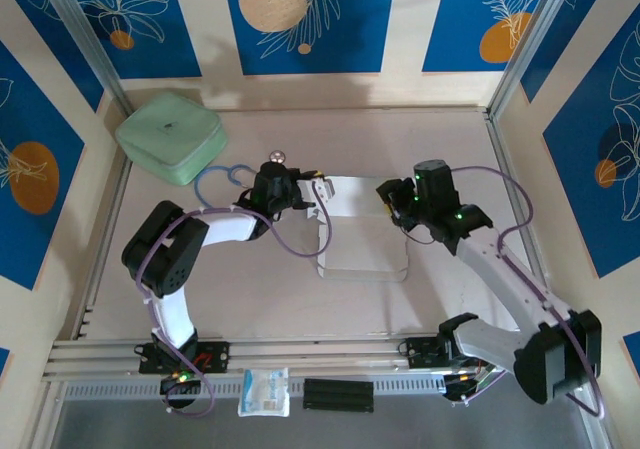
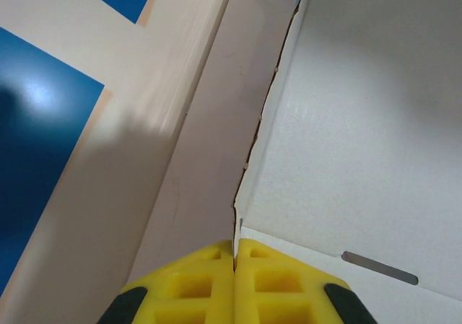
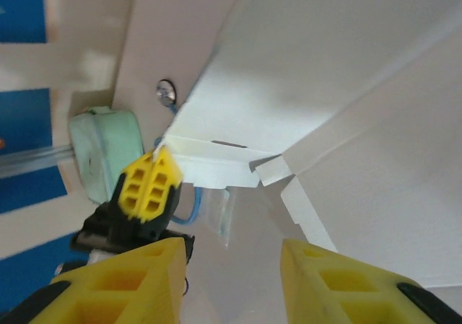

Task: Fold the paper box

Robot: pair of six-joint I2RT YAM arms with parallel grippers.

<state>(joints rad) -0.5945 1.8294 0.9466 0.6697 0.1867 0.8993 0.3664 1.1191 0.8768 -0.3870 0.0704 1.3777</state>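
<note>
The paper box (image 1: 365, 234) of thin white card lies with its white face up in the middle of the pale table (image 1: 250, 299). The left gripper (image 2: 234, 255) is closed tight on the card edge at the 10 o'clock corner of the box. The right gripper (image 3: 231, 252) stands partly open near the 1 o'clock edge and holds nothing. A mint-green rounded case (image 1: 170, 137) sits well apart at 10 o'clock.

The left arm (image 1: 160, 254) and right arm (image 1: 500, 269) match: white links between bulky black joints, a thin purple cable (image 1: 290, 241) looping along each, and small green lights (image 1: 458, 212) on the housings. The left pincer (image 2: 236, 250) and right pincer (image 3: 231, 259) carry yellow fingers (image 3: 130, 273) moulded with square recesses.
</note>
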